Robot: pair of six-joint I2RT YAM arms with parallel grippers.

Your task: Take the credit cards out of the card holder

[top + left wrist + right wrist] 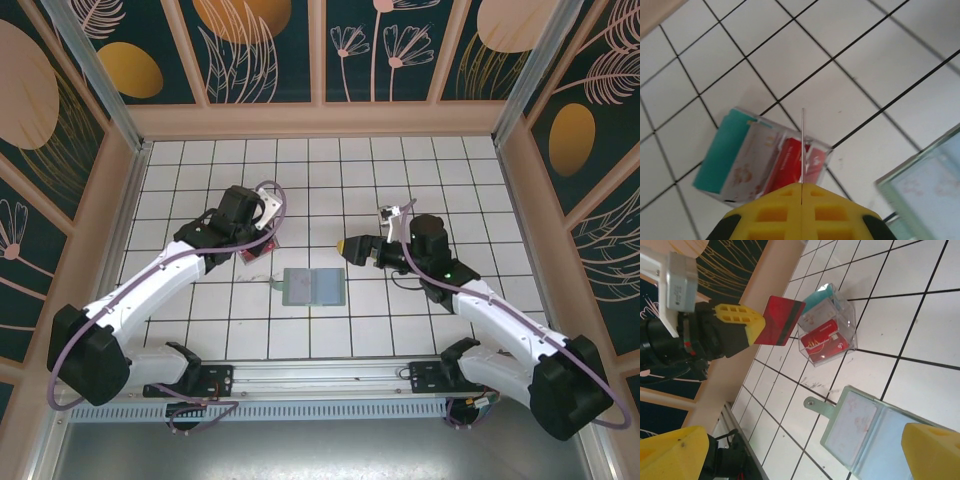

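Pinching the red card with its dark stripe in the left gripper, clenching hard on one short end and holding it in the air over the clear box, at the left of the scene and a little farther out than the card holder; showing edge-on from the left wrist as a thin line over the box. Looking into that box and finding a teal card, a pale printed card and red ones lying together. Hanging the right gripper released, spreading its jaws wide and gripping nothing, just right of and beyond the holder. Leaving the holder lying open and flat on the white tiles near the middle, between the two arms, blue-grey inside facing up, with a small tab at its left edge; noting a pale panel in its left half, either a last card or a window pocket, too unclear for calling. Judging the cards as light, stiff, slick plastic, thin enough for slipping or twisting in a shallow pinch, so taking hold across a short end with the grip well onto both flat faces. Judging the holder as soft and light, likely to be lifting or sliding along with any card being pulled, so pressing down on a bare half beside the slot while drawing the card straight out along its pocket
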